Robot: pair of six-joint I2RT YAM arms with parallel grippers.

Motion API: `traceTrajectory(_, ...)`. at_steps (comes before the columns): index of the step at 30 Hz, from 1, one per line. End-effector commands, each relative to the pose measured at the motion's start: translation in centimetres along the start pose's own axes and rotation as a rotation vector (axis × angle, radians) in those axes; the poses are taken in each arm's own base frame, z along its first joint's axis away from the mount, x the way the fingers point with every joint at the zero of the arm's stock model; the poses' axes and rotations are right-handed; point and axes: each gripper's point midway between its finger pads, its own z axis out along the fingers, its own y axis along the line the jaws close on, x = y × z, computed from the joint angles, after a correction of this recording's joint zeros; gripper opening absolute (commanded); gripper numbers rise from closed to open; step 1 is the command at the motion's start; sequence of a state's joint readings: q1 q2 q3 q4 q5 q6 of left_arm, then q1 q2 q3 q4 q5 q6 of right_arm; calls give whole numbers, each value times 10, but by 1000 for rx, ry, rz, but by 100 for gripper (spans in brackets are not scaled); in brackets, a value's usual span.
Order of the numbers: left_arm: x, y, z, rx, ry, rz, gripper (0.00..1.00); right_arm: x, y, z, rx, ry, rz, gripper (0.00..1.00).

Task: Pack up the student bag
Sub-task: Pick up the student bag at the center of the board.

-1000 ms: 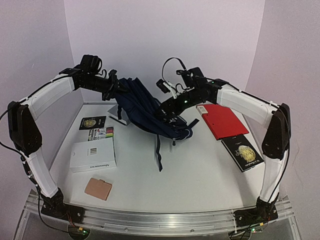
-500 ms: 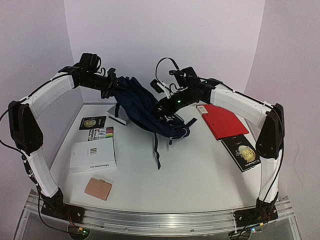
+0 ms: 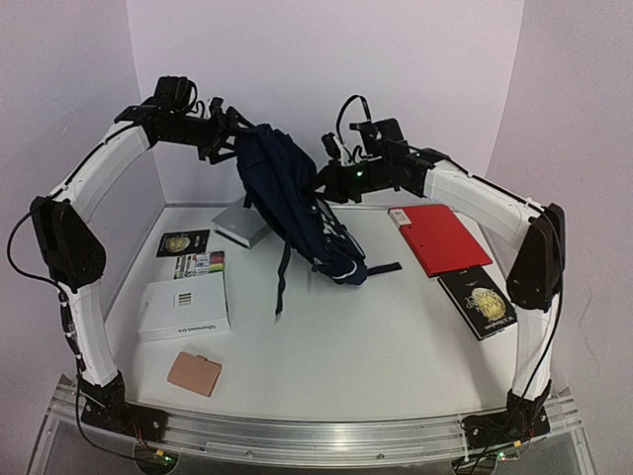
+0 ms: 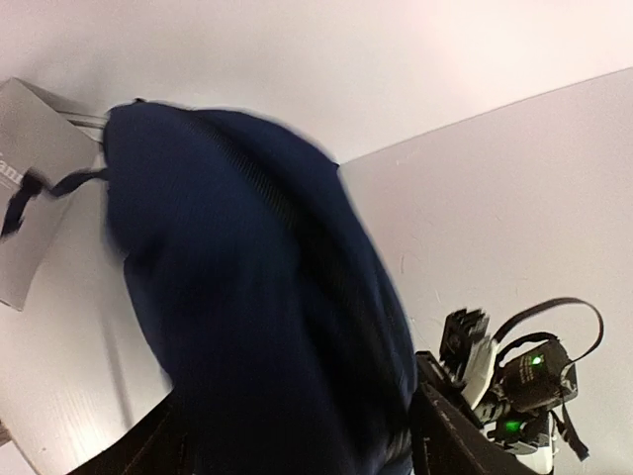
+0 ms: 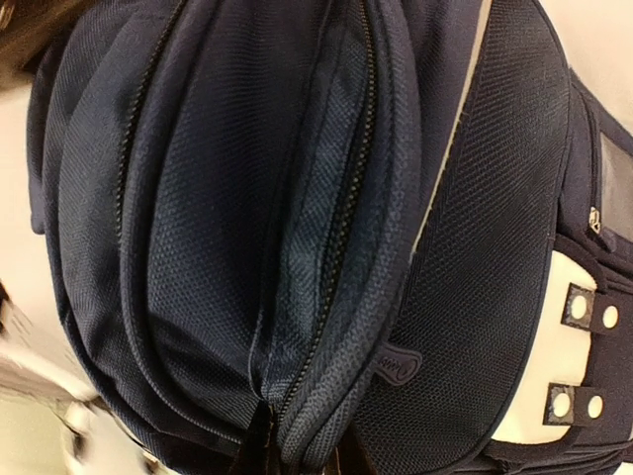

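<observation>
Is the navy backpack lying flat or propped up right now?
Propped up: the student bag stands tilted, its top raised high, its lower end resting on the table.

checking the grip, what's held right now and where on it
The right gripper seems to pinch the navy backpack by a zippered seam near its top; the left gripper: cannot tell.

The student bag (image 3: 297, 208) is dark navy weave with black straps, a thin pale stripe and a white patch. On the white counter (image 3: 396, 336), at right lie a red folder (image 3: 440, 237) and a black book (image 3: 480, 302) with a gold emblem. At left are a grey box (image 3: 240, 226), a white book (image 3: 183, 305) and a tan pouch (image 3: 194, 374).
</observation>
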State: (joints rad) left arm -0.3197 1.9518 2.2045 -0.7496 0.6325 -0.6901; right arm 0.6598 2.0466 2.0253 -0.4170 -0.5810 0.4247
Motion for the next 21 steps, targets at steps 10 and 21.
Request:
traceTrajectory(10, 105, -5, -61, -75, -84, 232, 80, -119, 30, -43, -257, -326, 145, 0)
traceTrajectory(21, 181, 31, -7, -113, 79, 384, 75, -125, 20, -43, -310, -343, 220, 0)
